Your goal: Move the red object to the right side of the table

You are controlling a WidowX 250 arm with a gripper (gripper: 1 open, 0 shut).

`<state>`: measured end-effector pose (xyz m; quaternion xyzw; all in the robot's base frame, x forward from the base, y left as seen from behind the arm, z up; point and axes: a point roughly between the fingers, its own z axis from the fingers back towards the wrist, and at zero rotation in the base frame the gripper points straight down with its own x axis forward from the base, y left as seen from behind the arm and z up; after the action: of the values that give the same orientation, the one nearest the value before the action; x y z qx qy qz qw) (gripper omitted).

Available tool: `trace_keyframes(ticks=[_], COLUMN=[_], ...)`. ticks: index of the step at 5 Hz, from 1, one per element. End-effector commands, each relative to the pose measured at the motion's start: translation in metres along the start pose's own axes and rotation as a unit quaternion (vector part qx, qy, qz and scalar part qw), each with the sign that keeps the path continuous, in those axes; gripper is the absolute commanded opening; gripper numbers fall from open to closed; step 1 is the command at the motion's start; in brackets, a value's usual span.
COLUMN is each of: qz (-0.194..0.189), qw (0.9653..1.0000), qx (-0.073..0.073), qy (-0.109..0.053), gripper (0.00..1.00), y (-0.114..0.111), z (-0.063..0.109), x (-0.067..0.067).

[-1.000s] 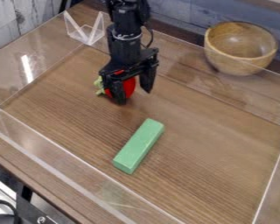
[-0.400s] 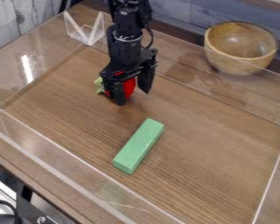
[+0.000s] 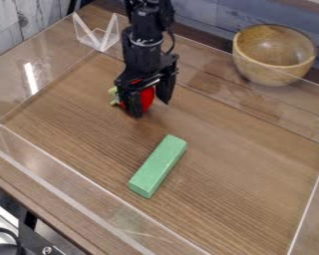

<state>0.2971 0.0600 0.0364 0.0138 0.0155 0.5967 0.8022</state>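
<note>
Straddling the red object (image 3: 144, 98) w/ gripper (image 3: 145, 99), jaws spread wide either side, not yet clamped. Object sits on table (image 3: 242, 179), up-left of green block (image 3: 159, 165). Grasp step; next: close jaws, lift, carry right, probably below the bowl (image 3: 273, 54).

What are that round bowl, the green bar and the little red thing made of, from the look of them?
The bowl looks like turned wood: tan, matte, with a paler inside. The green bar seems to be plastic or painted wood, since its colour is flat and even with crisp edges. The red object, between the open pincer's fingers, looks like glossy plastic, though it is mostly hidden.
</note>
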Motion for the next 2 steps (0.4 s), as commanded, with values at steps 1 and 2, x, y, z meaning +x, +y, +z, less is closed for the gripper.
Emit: trace_keyframes(ticks=[1,2], qz=[0.0,0.003], qw=[0.9996,0.9996], qx=[-0.022,-0.02], qy=[-0.018,-0.021], gripper=[1.0,1.0], y=[-0.0115,-0.0128], z=[0.0137,0.0129], x=[0.0022,0.0005])
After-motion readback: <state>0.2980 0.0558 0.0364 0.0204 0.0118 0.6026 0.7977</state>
